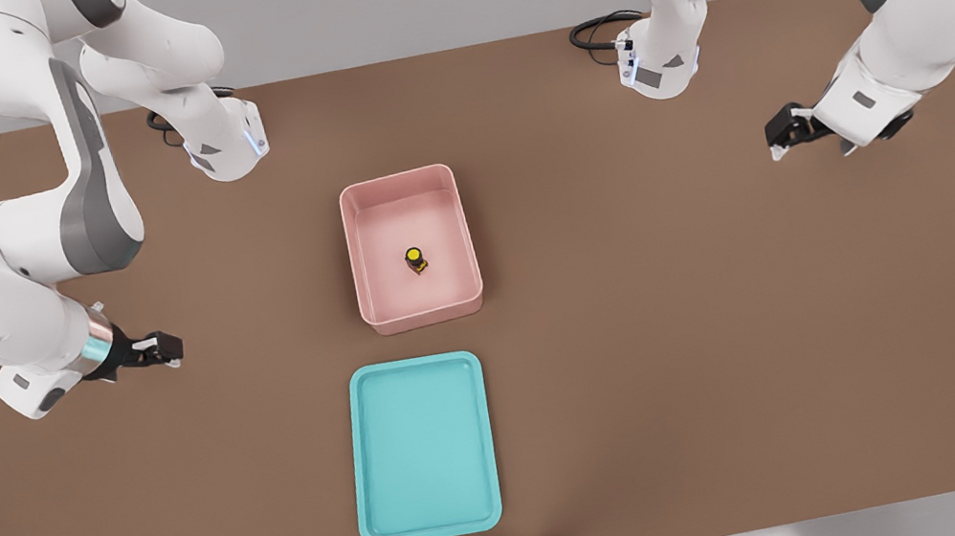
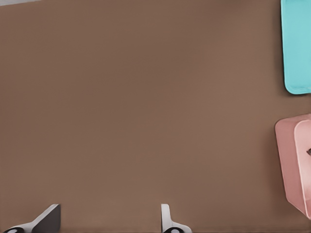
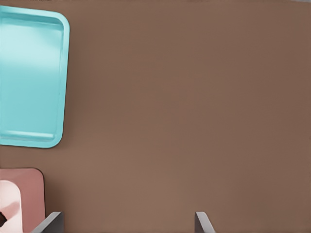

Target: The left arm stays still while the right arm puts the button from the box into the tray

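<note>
While the tiny yellow-capped push-button on its dark blocky base (image 1: 415,261) sits upright near the middle of the pale pink tall-walled plastic box (image 1: 361,249), you are at the very first step: your right gripper (image 1: 167,350) hangs released over bare table, well apart from it. Next, I judge, you must reach over the wall and descend squarely; the shallow turquoise plastic tray (image 1: 364,462) waits just beside.

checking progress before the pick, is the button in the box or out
In. The button stands upright on the box floor; the tray holds nothing. The open pincer hovers off toward the front view's left.
</note>
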